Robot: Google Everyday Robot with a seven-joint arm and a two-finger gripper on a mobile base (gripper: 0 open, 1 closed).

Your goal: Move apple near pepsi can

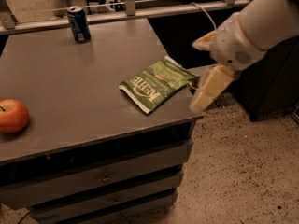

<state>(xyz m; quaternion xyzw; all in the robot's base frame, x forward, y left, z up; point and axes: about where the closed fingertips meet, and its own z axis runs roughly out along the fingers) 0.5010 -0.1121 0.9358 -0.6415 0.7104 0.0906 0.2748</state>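
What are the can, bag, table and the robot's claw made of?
The can: likely metal, with a silvery top and glossy blue print. The bag: thin plastic or foil film, crinkled, with a slight sheen. The table: matte grey top, painted metal or laminate; unclear. The gripper, off the table's right edge by the bag: open cream fingers, seemingly matte plastic or rubber.

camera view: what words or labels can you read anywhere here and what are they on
"KETTLE": on the green chip bag lying on the table; the smaller print on the bag is too blurred to read.
Pepsi can: it has markings, but they are too blurred to read.
Apple and the gripper, which hangs just off the table's right edge beside the bag: no text.
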